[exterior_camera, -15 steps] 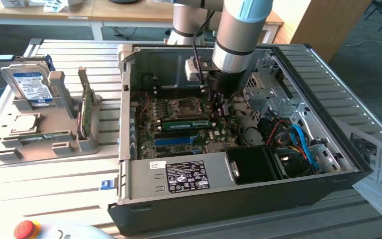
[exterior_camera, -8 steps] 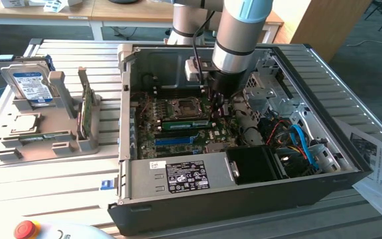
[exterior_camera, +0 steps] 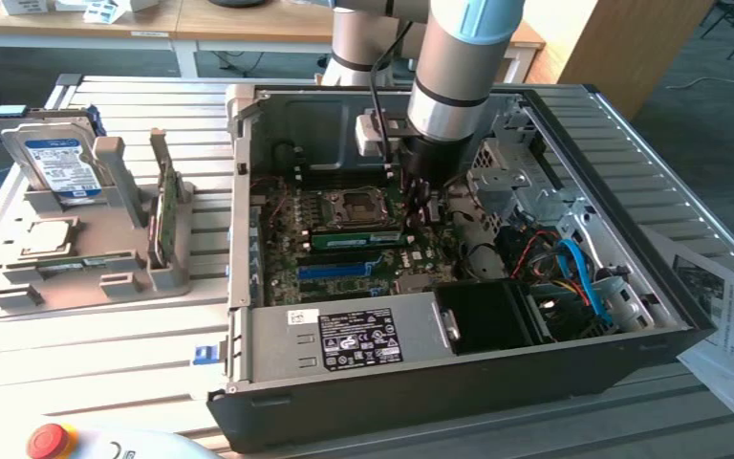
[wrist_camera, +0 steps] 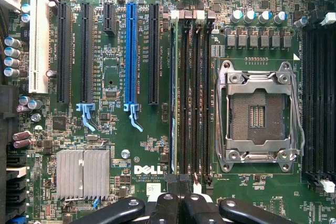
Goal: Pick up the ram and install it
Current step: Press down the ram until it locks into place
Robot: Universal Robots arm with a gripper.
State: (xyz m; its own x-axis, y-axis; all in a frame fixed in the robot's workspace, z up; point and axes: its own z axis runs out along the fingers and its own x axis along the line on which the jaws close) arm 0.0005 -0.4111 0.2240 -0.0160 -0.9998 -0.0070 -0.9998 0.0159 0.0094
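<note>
Exterior view: the arm reaches into the open computer case [exterior_camera: 673, 316], its tool [exterior_camera: 420, 196] low over the motherboard beside the processor socket [exterior_camera: 351, 206]. Wrist view: tool [wrist_camera: 178, 203] closed tight, fingertips [wrist_camera: 167, 203] together; the ram [wrist_camera: 175, 98] lies straight ahead in its slot, long axis pointing away from the fingertips.
</note>
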